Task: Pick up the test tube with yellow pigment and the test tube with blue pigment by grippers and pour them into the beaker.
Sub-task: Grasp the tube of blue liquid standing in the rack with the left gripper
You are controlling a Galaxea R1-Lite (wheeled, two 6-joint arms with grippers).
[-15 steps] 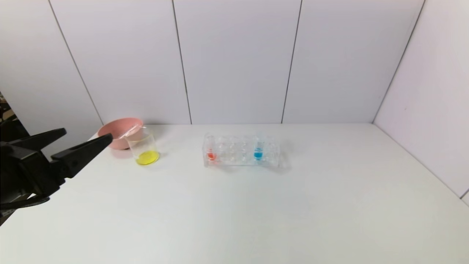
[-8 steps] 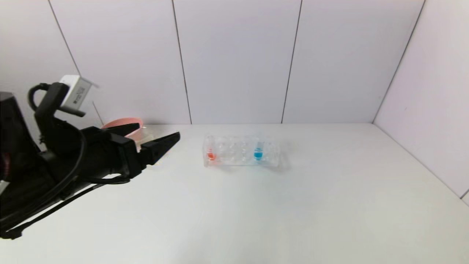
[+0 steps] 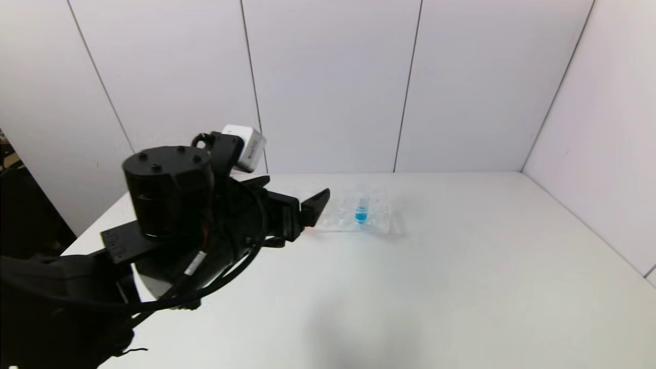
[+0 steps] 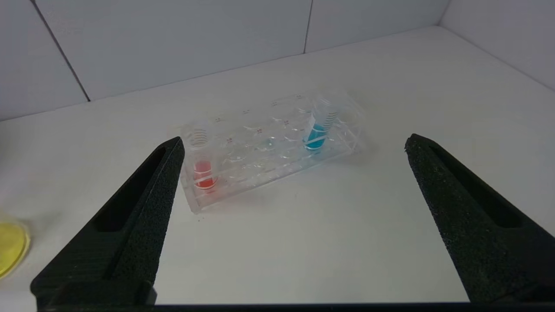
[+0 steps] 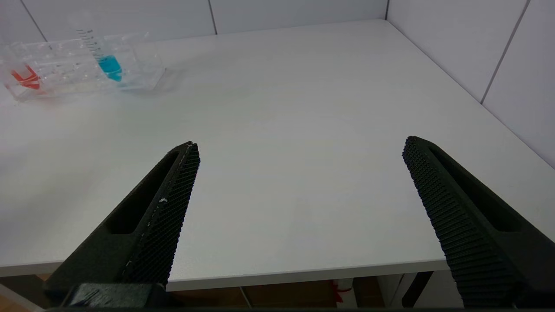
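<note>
The left claw [image 4: 295, 143] hangs above the surface [image 4: 303, 242] with its fingers spread wide and empty, the clear tube rack [image 4: 269, 147] lying ahead of it, between the two fingertips as its own camera sees them. The main risk, as I judge it, is taking the wrong tube: the tube with red-orange liquid [image 4: 203, 167] stands nearest the claw's one finger, while the test tube with blue pigment [image 4: 318, 130] sits farther along the rack, toward the other finger. A wide, slanting approach could also knock the light rack askew or tip it. The blue tube stands nearly upright in its slot, long axis vertical, mouth up and rounded end down, leaning slightly. A patch of yellow [image 4: 11, 242] shows off to the claw's outer side. The right claw [image 5: 299, 147] waits, fingers apart, near the surface's edge, well away from the rack.
</note>
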